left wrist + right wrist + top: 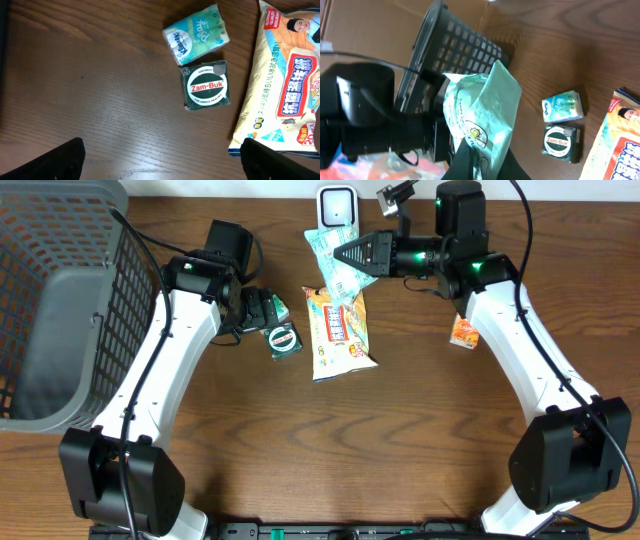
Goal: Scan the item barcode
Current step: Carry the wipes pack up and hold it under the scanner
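Your right tool point(348, 253) is shut tight on a pale green pouch point(482, 107) and holds it up off the tabletop point(400, 440), just past the far end of the big snack bag point(340, 330). The white scanner point(337, 204) stands a little farther out from that same end of the snack bag, and the pouch sits between the two. From the right wrist you see the pouch crumpled, with its printed face turned toward the camera; no barcode can be made out on it.

Your left tool point(162, 152) stands wide apart with nothing between its fingers point(57, 160). It hangs over bare wood on the left-arm side of the snack bag. A green Zam-Buk box point(207, 86) lies flat just beside the snack bag on that side, with a small tissue pack point(197, 34) just beside the box. The dark mesh basket point(60, 300) sits well apart from the snack bag on the same side. A small orange packet point(462, 331) lies on the snack bag's right-arm side, partly under the right arm.
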